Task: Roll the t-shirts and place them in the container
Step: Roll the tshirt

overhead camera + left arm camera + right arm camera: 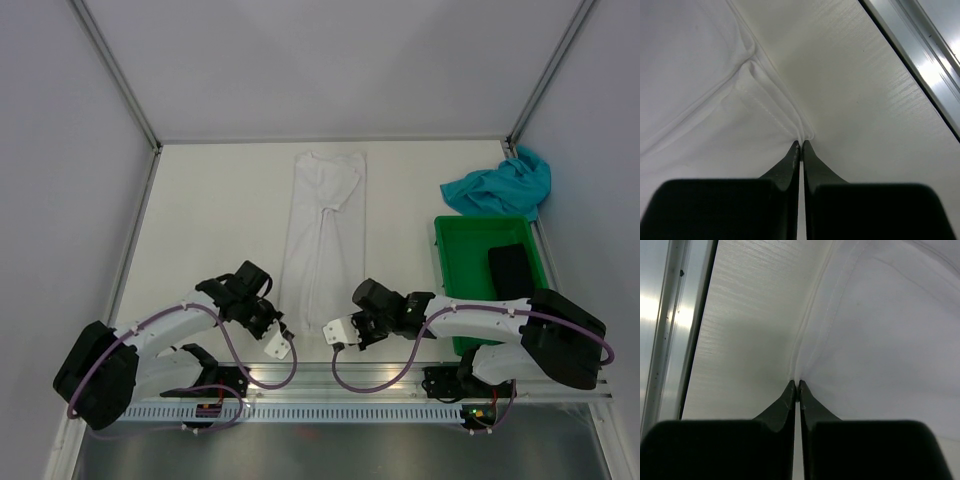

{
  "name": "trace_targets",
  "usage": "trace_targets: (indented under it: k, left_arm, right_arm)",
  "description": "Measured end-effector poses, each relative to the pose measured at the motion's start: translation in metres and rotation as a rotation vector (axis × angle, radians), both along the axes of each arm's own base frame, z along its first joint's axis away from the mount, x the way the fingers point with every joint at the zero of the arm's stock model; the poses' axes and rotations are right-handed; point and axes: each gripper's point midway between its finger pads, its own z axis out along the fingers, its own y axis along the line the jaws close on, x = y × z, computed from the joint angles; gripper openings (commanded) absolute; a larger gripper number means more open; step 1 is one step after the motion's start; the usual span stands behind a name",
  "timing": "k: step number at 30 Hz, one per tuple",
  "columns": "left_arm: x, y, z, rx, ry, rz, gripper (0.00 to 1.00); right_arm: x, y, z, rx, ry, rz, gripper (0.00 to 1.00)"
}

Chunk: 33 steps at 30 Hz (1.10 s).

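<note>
The white t-shirt (322, 230) is soft matt cloth, smooth, with stitched hems and faint creases; the teal t-shirt (500, 188) at two o'clock is matt cloth too, heavily crumpled; the bin (480, 220) is smooth green plastic; the table (220, 220) looks white, matt and finely grained; the rail (340, 410) at six o'clock is bright bare metal; the left gripper (800, 144) and the right gripper (796, 384) show dark, matt, smooth plastic.
</note>
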Motion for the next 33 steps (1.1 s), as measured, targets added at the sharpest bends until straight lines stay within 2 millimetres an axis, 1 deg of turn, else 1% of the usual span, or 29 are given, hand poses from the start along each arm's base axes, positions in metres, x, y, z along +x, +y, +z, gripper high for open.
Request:
trace_targets:
  k: [5,9,13,17,22,26,33]
  left_arm:
    - [-0.001,-0.001,0.003,-0.003,0.025,0.040,0.02]
    - [0.005,-0.007,0.015,-0.017,0.072,0.137,0.02]
    - [0.013,-0.012,0.028,-0.049,0.140,0.250,0.02]
    - [0.020,-0.011,0.034,-0.073,0.246,0.384,0.02]
    - [0.026,-0.004,0.033,-0.079,0.335,0.511,0.02]
    - [0.030,0.001,0.032,-0.089,0.384,0.589,0.02]
    - [0.051,-0.003,0.034,-0.147,0.392,0.694,0.02]
  right_arm:
    - [-0.003,-0.002,0.002,0.005,0.028,-0.003,0.06]
    - [-0.004,-0.004,0.010,0.029,0.093,-0.038,0.00]
    - [0.007,0.000,0.020,0.047,0.145,-0.093,0.00]
    - [0.019,0.000,0.022,0.045,0.204,-0.150,0.00]
    - [0.031,-0.008,0.024,0.065,0.271,-0.237,0.00]
    - [0.041,-0.011,0.027,0.092,0.320,-0.296,0.00]
    - [0.058,-0.012,0.023,0.098,0.409,-0.409,0.02]
